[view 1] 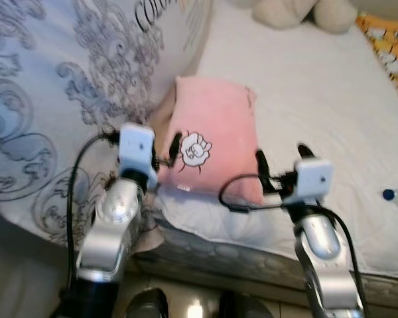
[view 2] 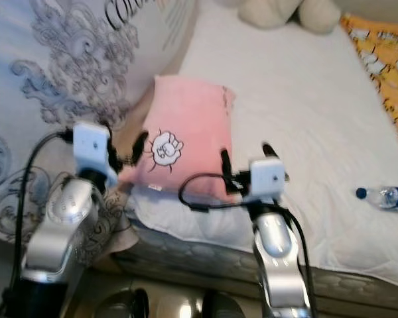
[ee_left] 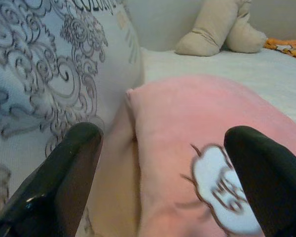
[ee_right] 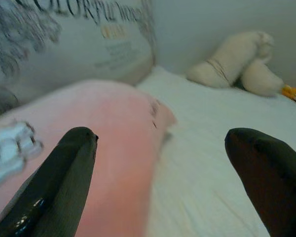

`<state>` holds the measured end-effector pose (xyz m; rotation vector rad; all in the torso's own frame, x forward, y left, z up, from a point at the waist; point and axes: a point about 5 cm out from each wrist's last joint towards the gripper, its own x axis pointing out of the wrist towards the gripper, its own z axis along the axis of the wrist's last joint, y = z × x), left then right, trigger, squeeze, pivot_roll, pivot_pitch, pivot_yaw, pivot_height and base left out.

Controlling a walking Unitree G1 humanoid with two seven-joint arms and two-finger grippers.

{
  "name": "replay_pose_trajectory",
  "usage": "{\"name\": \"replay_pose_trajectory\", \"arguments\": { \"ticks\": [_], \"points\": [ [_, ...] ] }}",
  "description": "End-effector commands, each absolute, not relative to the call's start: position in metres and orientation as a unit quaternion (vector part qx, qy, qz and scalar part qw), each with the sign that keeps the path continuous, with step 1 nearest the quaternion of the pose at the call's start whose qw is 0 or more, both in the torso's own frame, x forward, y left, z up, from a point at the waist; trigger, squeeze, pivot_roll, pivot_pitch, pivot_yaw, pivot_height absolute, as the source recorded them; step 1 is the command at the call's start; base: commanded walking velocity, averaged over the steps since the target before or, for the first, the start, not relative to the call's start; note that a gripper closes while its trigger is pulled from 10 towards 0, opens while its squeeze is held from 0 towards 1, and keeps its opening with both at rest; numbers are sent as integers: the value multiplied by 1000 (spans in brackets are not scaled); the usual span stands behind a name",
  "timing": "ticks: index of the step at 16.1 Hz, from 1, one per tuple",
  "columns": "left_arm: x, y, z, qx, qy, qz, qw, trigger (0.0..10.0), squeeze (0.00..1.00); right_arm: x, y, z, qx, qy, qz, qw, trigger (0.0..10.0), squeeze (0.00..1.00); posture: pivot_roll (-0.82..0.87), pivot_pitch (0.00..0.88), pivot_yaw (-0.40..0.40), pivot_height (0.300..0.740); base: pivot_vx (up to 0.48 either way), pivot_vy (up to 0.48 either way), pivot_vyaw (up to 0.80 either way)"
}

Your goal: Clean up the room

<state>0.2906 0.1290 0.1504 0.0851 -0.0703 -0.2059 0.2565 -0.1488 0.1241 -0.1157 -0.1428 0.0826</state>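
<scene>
- Two grippers are raised in front of you over the near edge of a bed (view 1: pixel 305 86), whose white sheet spreads away ahead of both sets of fingers.
- Your left gripper (view 1: pixel 166 154) has a grey-white patterned duvet (view 1: pixel 46 99) heaped on its outer side, bearing dark scrollwork and printed letters.
- Your left gripper's black fingers (ee_left: pixel 64 182) stand spread apart, holding nothing; one lies towards the duvet, the other over the pillow's near left corner.
- Your pink pillow (view 1: pixel 215 132), marked with a white sheep patch (view 1: pixel 195 151), lies flat on the sheet between the two grippers and just ahead of them, its near edge close to the fingertips of both.
- Your right gripper (view 1: pixel 282 162) sits at the pillow's near right corner; its fingers (ee_right: pixel 64 177) are likewise spread wide and hold nothing, one over the pink fabric and one over bare sheet.
- Well ahead of both grippers, at the far end of the bed, rests a beige plush toy (view 1: pixel 305 12).
- Far out to the right gripper's outer side lies an orange patterned cloth (view 2: pixel 385 59).
- Nearer on that same side, a clear water bottle (view 2: pixel 385 197) with a blue cap lies flat on the sheet, well apart from the fingers.
</scene>
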Motion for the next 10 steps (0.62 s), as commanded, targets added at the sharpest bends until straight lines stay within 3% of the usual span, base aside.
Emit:
{"name": "replay_pose_trajectory", "arguments": {
  "ticks": [1, 5, 10],
  "points": [
    [291, 123, 153, 45, -48, -112, 991, 10000, 0, 260, -156, 118, -53, -44, 17, 997, 10000, 0, 8, 31, -26, 740, 0, 0, 0],
    [301, 124, 159, 49, -57, -96, 993, 10000, 0, 295, -164, 104, -8, -3, -18, 1000, 10000, 0, 10, 43, -3, 740, 0, 0, 0],
    [292, 133, 167, 62, -71, -81, 992, 10000, 0, 341, -189, 84, 38, 82, -60, 994, 10000, 0, 93, 140, -10, 740, 0, 0, 0]
  ]
}}
